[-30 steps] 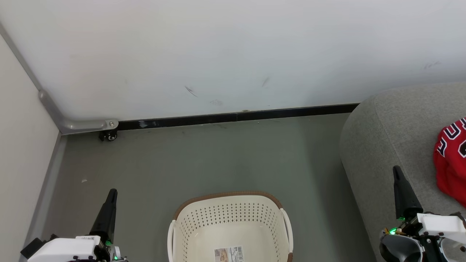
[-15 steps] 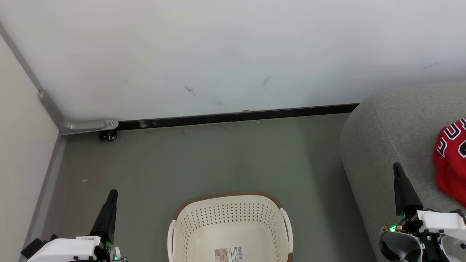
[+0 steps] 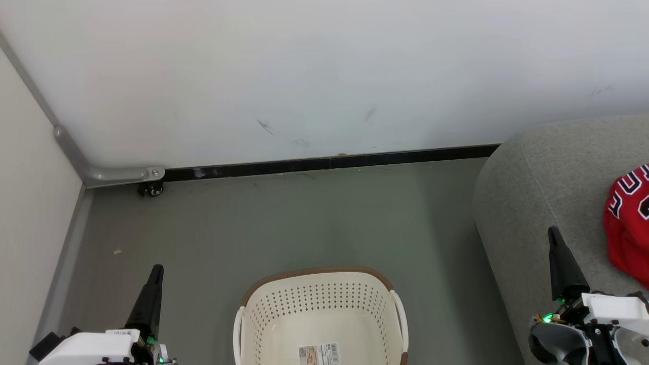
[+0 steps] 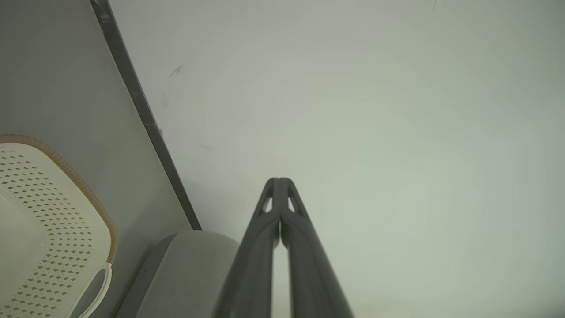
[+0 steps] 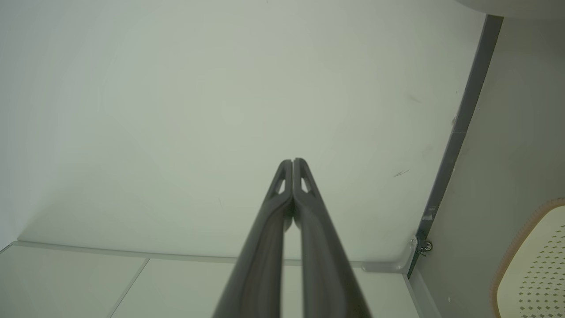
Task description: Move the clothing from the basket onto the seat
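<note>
parked beside the basket, bare but for a label, with left gripper and right gripper pinched shut, empty, barely shifted in a second. left red clothing on the seat; seemingly done.

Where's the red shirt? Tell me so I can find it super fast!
Look for the big grey seat on the right. The clothing lies on top of it, at the head view's right edge. It is the one red thing, with black-and-white letters, unlike the cream basket on the floor.
</note>
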Robot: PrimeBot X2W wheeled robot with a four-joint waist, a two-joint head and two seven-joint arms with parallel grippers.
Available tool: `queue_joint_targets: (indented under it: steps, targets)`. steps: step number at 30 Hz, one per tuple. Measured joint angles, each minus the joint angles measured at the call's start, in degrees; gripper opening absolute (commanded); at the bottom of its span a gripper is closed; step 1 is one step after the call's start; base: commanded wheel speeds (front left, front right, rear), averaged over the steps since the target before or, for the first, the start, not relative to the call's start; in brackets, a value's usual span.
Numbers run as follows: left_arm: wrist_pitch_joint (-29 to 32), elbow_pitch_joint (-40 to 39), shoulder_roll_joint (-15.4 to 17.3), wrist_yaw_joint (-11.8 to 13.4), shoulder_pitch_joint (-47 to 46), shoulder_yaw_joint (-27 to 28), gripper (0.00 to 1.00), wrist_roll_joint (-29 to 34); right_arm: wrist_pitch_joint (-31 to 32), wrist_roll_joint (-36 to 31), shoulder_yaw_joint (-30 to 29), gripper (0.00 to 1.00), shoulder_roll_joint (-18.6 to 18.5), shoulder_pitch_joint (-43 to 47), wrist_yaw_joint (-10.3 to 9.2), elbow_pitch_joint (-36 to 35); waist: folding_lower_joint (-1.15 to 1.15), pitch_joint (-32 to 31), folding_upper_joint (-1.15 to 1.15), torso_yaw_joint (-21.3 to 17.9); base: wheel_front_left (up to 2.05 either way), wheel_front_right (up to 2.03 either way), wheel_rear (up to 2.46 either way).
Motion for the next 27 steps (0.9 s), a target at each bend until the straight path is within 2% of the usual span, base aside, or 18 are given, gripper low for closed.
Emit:
queue_joint_targets:
  steps: [27]
  targets:
    - [0.01, 0.29, -0.03, -0.16, -0.21, 0.09, 0.00, 0.00, 0.19, 0.00, -0.16, 0.00, 0.01, 0.00, 0.00, 0.04, -0.01, -0.01, 0.00, 0.00, 0.00, 0.00, 0.00]
